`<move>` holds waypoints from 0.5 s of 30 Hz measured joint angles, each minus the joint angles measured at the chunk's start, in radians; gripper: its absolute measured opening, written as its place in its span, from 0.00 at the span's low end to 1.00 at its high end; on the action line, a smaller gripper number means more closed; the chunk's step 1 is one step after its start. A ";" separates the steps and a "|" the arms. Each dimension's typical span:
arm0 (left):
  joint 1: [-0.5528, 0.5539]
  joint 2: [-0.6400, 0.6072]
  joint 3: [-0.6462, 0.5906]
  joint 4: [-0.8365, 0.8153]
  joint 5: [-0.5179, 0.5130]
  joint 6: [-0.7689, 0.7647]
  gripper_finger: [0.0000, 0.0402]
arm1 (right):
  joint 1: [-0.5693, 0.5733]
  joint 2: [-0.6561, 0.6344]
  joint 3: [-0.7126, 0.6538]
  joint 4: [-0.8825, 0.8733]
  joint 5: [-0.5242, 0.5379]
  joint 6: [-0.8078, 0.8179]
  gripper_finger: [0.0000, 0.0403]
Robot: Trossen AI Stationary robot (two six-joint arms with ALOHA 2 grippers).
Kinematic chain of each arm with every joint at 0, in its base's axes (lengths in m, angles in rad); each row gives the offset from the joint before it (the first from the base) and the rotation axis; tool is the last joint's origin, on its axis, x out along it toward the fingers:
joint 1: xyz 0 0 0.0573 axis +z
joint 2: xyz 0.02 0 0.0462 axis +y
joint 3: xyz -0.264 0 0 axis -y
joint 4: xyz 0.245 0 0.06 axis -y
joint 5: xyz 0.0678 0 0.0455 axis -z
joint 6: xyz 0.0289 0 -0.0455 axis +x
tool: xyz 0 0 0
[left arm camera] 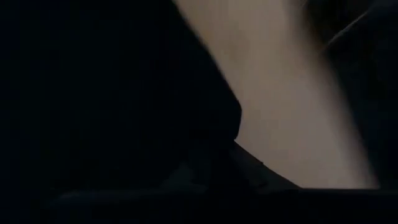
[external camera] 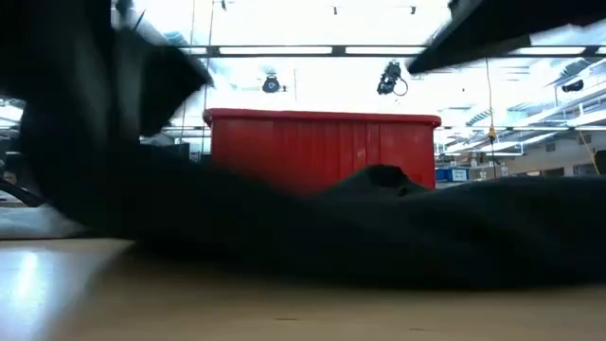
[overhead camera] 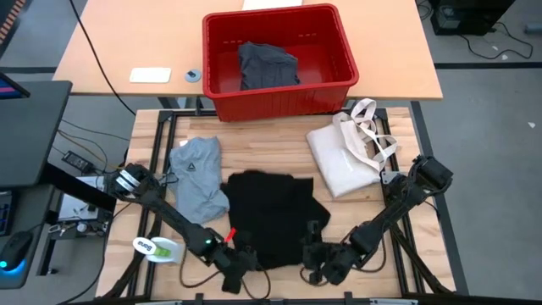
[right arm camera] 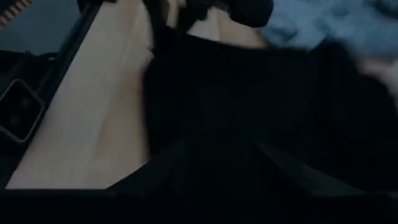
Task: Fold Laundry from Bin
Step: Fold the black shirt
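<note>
A large black garment (overhead camera: 271, 212) lies crumpled on the wooden table, its near edge between my two grippers. My left gripper (overhead camera: 244, 259) is at that edge's left part; its wrist view shows only dark cloth (left arm camera: 112, 112) and bare table. My right gripper (overhead camera: 315, 258) is at the edge's right part, open, its fingers (right arm camera: 165, 165) apart over the black cloth (right arm camera: 249, 93). A light grey T-shirt (overhead camera: 196, 178) lies left of the black garment. The red bin (overhead camera: 279, 19) stands at the far side with a dark grey garment (overhead camera: 267, 66) inside. My right gripper comes slanting down from the table's near right at the black garment's near edge (right arm camera: 211, 143), its open fingers above the cloth. They do not touch it.
A cream tote bag (overhead camera: 343, 157) with loop handles lies at the right, beside the black garment. A small white and green object (overhead camera: 159, 248) sits near the left front corner. In the low view the black cloth (external camera: 379, 237) fills the foreground before the bin (external camera: 322, 147).
</note>
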 joint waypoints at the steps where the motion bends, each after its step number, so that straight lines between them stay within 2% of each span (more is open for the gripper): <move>1: -0.010 -0.021 0.018 0.008 -0.018 -0.001 0.06 | 0.011 0.012 0.022 0.006 0.025 -0.035 0.46; 7: -0.037 -0.129 0.049 -0.059 -0.186 -0.034 0.05 | 0.084 0.081 0.120 0.012 0.204 -0.249 0.44; 11: -0.040 -0.170 0.052 -0.106 -0.243 -0.091 0.05 | 0.101 0.132 0.158 0.026 0.309 -0.286 0.44; 15: -0.032 -0.171 0.050 -0.125 -0.270 -0.098 0.05 | 0.091 0.153 0.172 0.031 0.186 -0.280 0.50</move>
